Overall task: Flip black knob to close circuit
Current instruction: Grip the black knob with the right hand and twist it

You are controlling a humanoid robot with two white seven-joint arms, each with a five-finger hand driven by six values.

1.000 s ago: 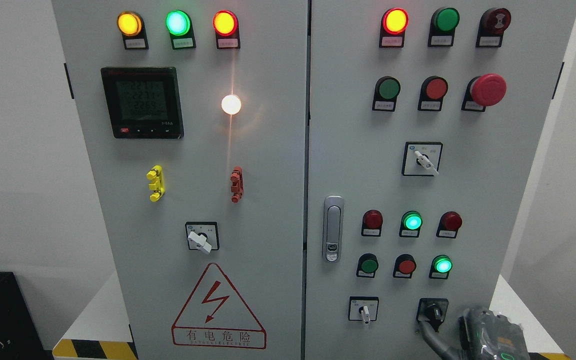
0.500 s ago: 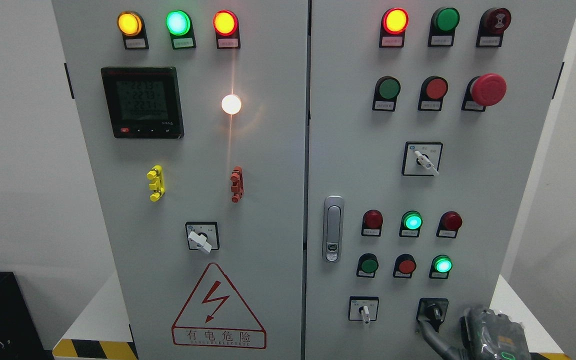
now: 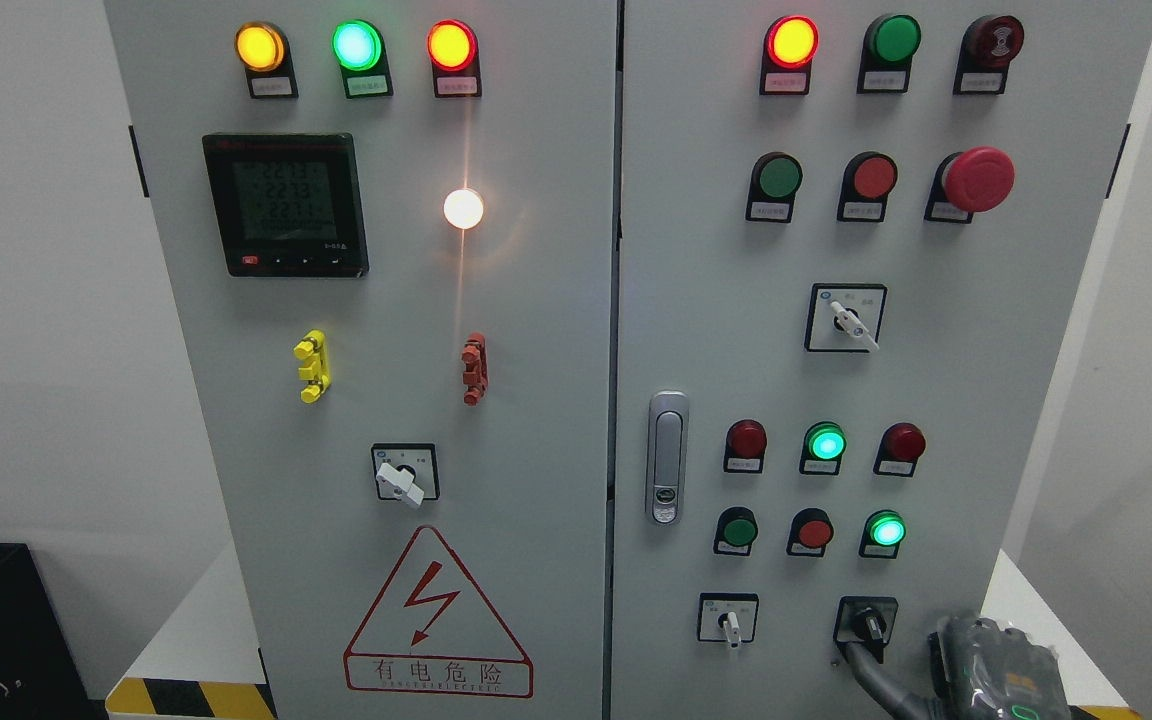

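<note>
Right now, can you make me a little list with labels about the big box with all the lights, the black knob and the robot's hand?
cabinet: grey, two doors
black knob: bottom right of right door
right hand: lower right corner, one finger reaching up to the black knob
left hand: not in view
lit green lamps: one on left door, two on right door
big red button: upper right

Grey right hand (image 3: 986,665), green-lit casing, dark finger.
</note>
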